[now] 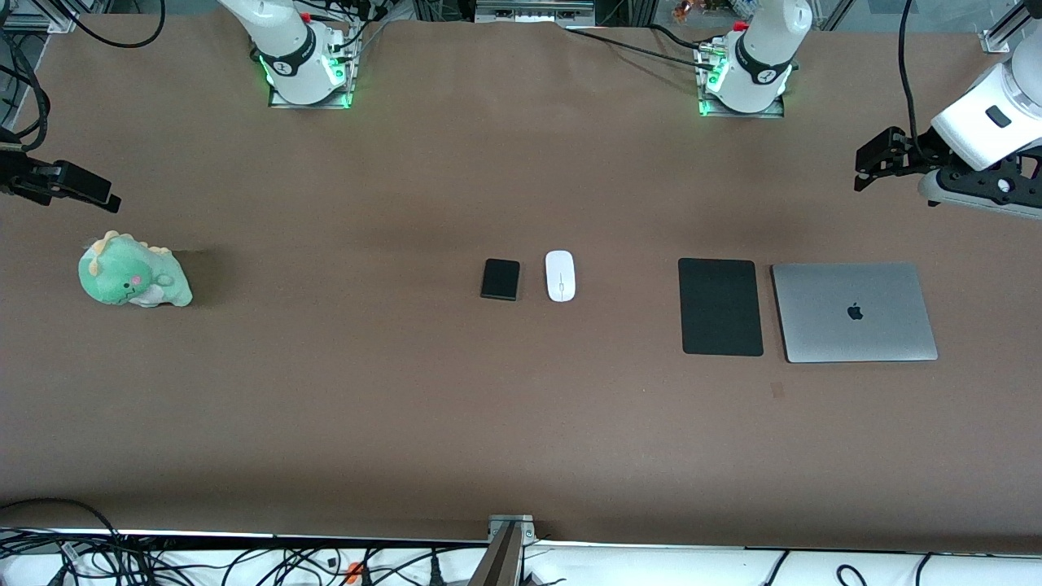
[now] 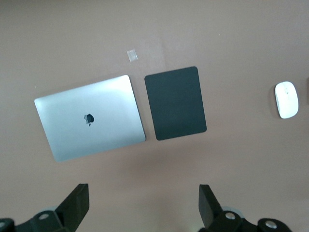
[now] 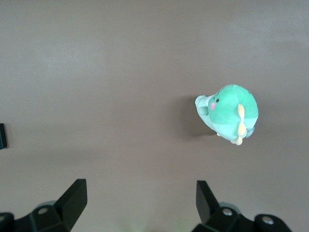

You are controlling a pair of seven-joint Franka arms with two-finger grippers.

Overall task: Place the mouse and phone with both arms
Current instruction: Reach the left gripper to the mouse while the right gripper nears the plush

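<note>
The white oval mouse (image 1: pixel 560 276) and the small black phone (image 1: pixel 500 279) lie side by side at the table's middle, the phone toward the right arm's end. The mouse also shows in the left wrist view (image 2: pixel 287 99); the phone's edge shows in the right wrist view (image 3: pixel 2 136). My left gripper (image 1: pixel 866 169) hangs open and empty at the left arm's end of the table, also seen in its wrist view (image 2: pixel 144 195). My right gripper (image 1: pixel 102 194) hangs open and empty at the right arm's end, above the plush, also seen in its wrist view (image 3: pixel 141 192).
A flat black mat (image 1: pixel 720 306) and a closed grey laptop (image 1: pixel 853 312) lie side by side toward the left arm's end; both show in the left wrist view, mat (image 2: pixel 176 103), laptop (image 2: pixel 89 117). A green plush dinosaur (image 1: pixel 133 273) sits toward the right arm's end (image 3: pixel 229 112).
</note>
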